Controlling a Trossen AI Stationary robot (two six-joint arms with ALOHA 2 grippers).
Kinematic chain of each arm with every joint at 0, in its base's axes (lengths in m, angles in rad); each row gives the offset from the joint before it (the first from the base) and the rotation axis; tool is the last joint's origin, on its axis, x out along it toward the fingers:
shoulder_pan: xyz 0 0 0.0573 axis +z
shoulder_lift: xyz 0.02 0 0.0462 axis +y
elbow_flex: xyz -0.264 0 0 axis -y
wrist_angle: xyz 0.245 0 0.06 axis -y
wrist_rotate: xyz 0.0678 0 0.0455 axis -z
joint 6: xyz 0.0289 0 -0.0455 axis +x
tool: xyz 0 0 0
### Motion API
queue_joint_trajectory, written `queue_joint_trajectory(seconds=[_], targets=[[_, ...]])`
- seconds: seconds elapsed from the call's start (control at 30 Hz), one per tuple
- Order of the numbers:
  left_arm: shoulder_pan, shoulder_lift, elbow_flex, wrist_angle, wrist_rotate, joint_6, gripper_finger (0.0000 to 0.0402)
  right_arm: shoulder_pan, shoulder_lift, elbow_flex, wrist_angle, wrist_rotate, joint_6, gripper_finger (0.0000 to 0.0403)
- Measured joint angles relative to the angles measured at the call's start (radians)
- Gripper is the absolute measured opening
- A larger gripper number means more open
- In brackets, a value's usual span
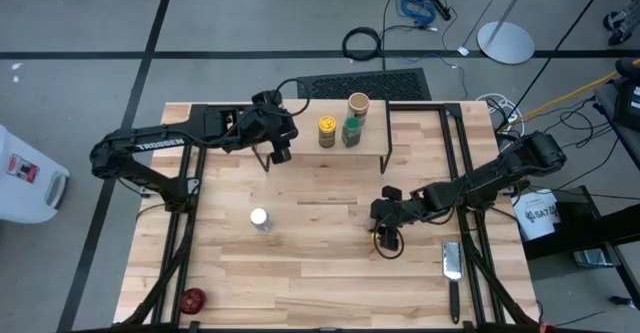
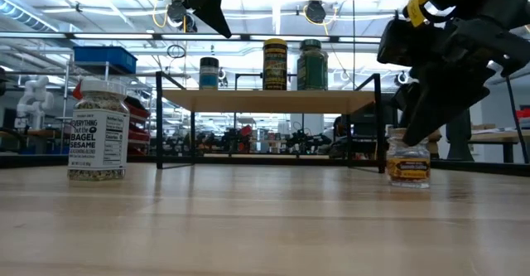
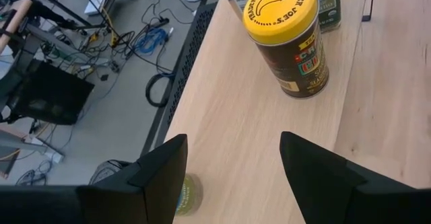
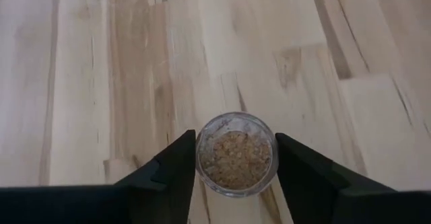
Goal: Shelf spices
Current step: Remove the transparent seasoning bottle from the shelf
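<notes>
The shelf [image 1: 310, 148] stands at the table's far middle. Its plank carries a yellow-lidded jar [image 1: 327, 131], a green-lidded jar [image 1: 351, 131] and a tan jar [image 1: 358, 103]. Another small jar [image 2: 209, 73] stands near the plank's left end. My left gripper [image 1: 281, 151] hangs open above that end with nothing between its fingers. A white-capped jar [image 1: 260, 219] stands on the table left of centre. My right gripper [image 1: 385, 235] is shut on a small clear jar of tan grains [image 4: 236, 158] standing on the table near the right. My right gripper has the clear jar between its two fingers, one finger [image 4: 176, 167] on each side of the round wall near the jar's top [image 4: 202, 158]. The fingers come slanting down from above and from the table's right. The jar stands upright with its base [image 2: 409, 181] on the table.
A flat metal grater with a black handle [image 1: 452, 265] lies near the table's right front. A small red round object [image 1: 193, 299] sits at the left front corner. The shelf's thin black legs [image 2: 380, 123] stand just behind the held jar. Bare wood lies across the table's middle.
</notes>
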Motion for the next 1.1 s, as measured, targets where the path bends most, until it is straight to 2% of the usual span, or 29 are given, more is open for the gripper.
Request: queue_joint_trajectory(seconds=[0.13, 0.37, 0.5, 1.1], targets=[[0.0, 0.0, 0.0, 0.0, 0.005, 0.0, 0.0247, 0.003, -0.06, -0.003, -0.095, -0.027, 0.044, 0.0165], [0.0, 0.0, 0.0, -0.001, 0.006, -0.001, 0.0247, 0.058, -0.168, -0.005, -0.281, -0.008, 0.129, 0.0165], [0.0, 0.0, 0.0, -0.002, 0.024, -0.002, 0.0247, 0.099, -0.197, -0.005, -0.306, 0.059, 0.141, 0.0166], [-0.002, 0.0, 0.0, -0.007, 0.054, -0.029, 0.0247, 0.131, -0.194, -0.003, -0.285, 0.068, 0.143, 0.0168]])
